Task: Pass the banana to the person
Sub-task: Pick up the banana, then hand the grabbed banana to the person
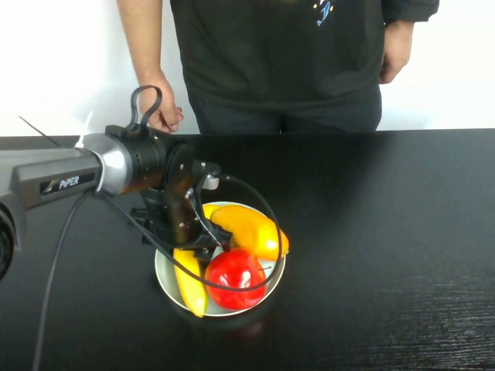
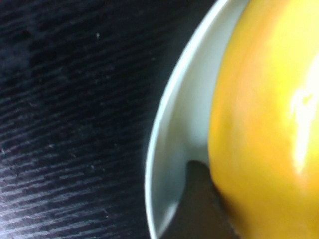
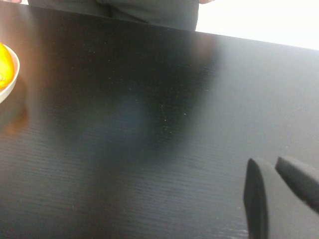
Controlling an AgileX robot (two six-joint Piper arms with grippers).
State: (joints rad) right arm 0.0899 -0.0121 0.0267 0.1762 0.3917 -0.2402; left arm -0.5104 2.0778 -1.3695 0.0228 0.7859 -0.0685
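Banana [image 1: 190, 284] lies lengthwise toward robot, bowled.

You've got a black bench [image 1: 387, 232] with a fine wood grain, also in the left wrist view [image 2: 65, 124] and the right wrist view [image 3: 149, 124]. White bowl [image 1: 159, 272] sits left of the bench's middle, well off the right edge and about midway between the far and near edges. Rim shows close up [image 2: 159, 124] and just clips in [image 3: 11, 79]. Inside you'll see a plump orange-yellow fruit [image 1: 251, 229] on the far-right side, glossy [image 2: 264, 124], sliver visible [image 3: 2, 67]. Red round fruit [image 1: 234, 278] lies at the near side, touching the orange-yellow one. White wall [image 1: 62, 62] runs behind the far edge [image 3: 259, 20].
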